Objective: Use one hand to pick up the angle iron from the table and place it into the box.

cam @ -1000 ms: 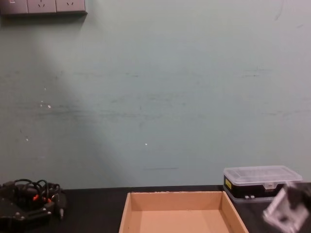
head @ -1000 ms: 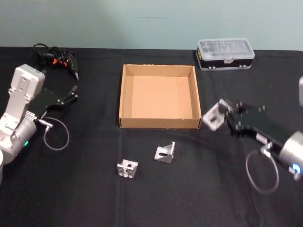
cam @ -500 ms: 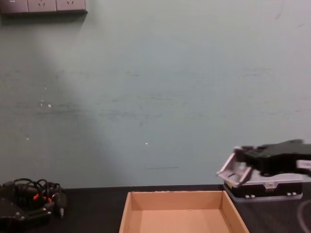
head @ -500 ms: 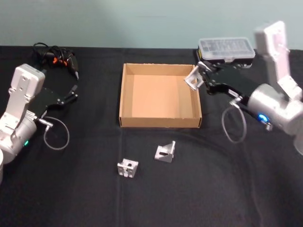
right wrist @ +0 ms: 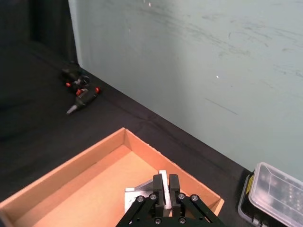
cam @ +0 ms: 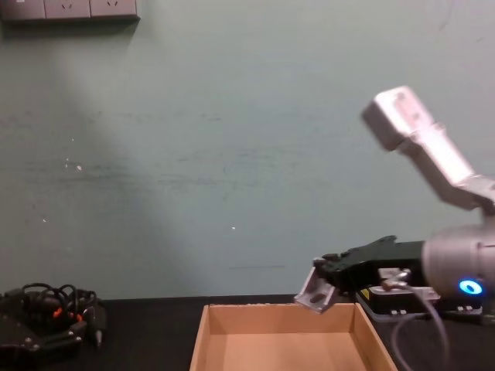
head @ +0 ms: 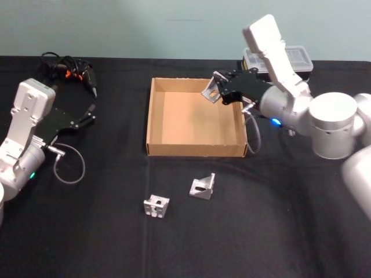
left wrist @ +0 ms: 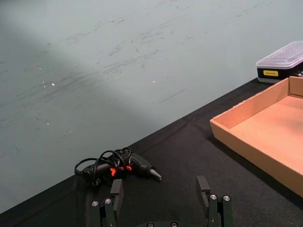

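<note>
One angle iron [head: 210,89] was in the air, so I judged the carry nearly finished and the placing step in hand. The next move seemed to call for the right claw [head: 220,91] to edge inward from the corner, sink toward the cardboard floor and then spread its fingers. So near the walls, the piece could catch the rim if it were let go too soon.

At the far left, the left claw [head: 91,113] sat parked low over the counter [head: 116,249], near a tangle of cables [head: 65,68]. Its fingers were spread and gripped nothing. Further right, a blocky angle iron [head: 156,206] and a slotted angle iron [head: 202,187] lay loose on the counter in front of the box [head: 197,152], well apart from both claws. Nothing lay inside the box.

Over the box's far right corner, the right claw was clamped shut on the carried angle iron. The right wrist view showed one upright flange pinched between the fingers [right wrist: 173,185]. The other flange stuck out past the fingertips toward the box's middle. In the chest view the piece hung just above the back wall, tilted and clear of the cardboard. A plastic case [head: 297,58] stood on the counter behind the arm.
</note>
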